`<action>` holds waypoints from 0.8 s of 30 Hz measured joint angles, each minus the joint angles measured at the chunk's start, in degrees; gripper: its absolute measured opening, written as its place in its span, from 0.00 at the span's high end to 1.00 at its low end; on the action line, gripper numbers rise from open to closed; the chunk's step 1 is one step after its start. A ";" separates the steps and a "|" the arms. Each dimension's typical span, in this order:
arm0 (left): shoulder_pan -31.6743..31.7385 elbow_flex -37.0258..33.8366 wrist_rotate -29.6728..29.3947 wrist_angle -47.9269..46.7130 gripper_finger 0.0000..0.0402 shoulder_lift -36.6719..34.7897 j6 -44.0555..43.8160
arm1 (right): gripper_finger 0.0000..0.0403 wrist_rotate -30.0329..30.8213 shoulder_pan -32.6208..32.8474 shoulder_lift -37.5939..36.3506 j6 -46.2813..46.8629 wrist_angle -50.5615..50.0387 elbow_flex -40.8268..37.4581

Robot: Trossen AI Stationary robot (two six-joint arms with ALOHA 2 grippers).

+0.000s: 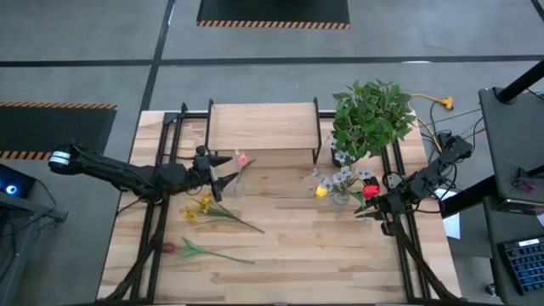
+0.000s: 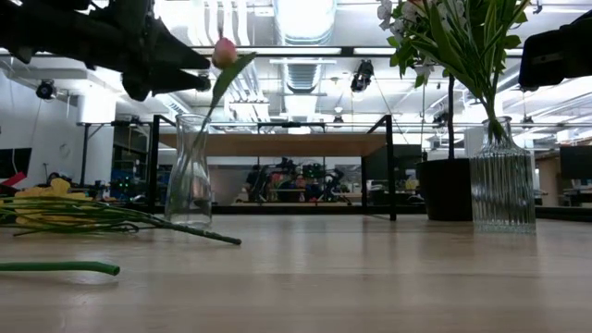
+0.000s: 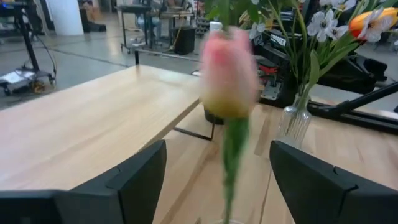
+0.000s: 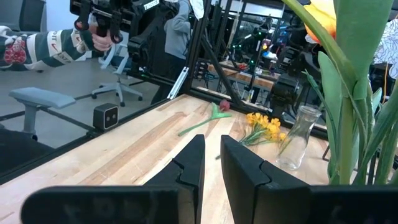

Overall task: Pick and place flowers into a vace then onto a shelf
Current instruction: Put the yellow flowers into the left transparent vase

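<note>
A pink tulip stands with its stem in a clear glass vase and leans on the rim, its head above the neck. My left gripper is open; its fingers stand on either side of the stem without touching it. A yellow flower bunch and a red flower lie flat on the table, nearer its front edge. A ribbed vase at the right holds several flowers. My right gripper waits beside that vase, shut on nothing. The shelf stands at the back.
A bushy potted plant stands at the back right, next to the shelf. Black frame rails run along the table's left and right sides. A person shows in the room beyond the table.
</note>
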 joint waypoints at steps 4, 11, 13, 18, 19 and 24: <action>0.00 0.02 0.06 -2.98 0.33 -2.28 -1.76 | 0.89 0.00 0.02 0.00 0.01 0.00 0.00; -0.10 0.05 3.35 -6.21 0.33 -5.41 -17.07 | 0.89 0.00 0.02 0.00 0.01 0.00 0.00; -0.20 0.07 5.80 -7.59 0.33 -5.47 -23.80 | 0.89 0.00 0.02 0.00 0.01 0.00 0.00; -2.33 0.07 6.97 -7.75 0.33 -3.41 -35.60 | 0.89 0.00 0.02 0.00 0.01 -0.02 0.00; -2.84 0.13 6.98 -7.79 0.33 -3.11 -36.76 | 0.89 -0.02 0.02 -0.02 -0.04 0.00 0.00; -5.43 3.48 6.23 -9.85 0.33 -1.96 -37.45 | 0.89 -0.01 0.01 -0.02 -0.86 0.00 0.00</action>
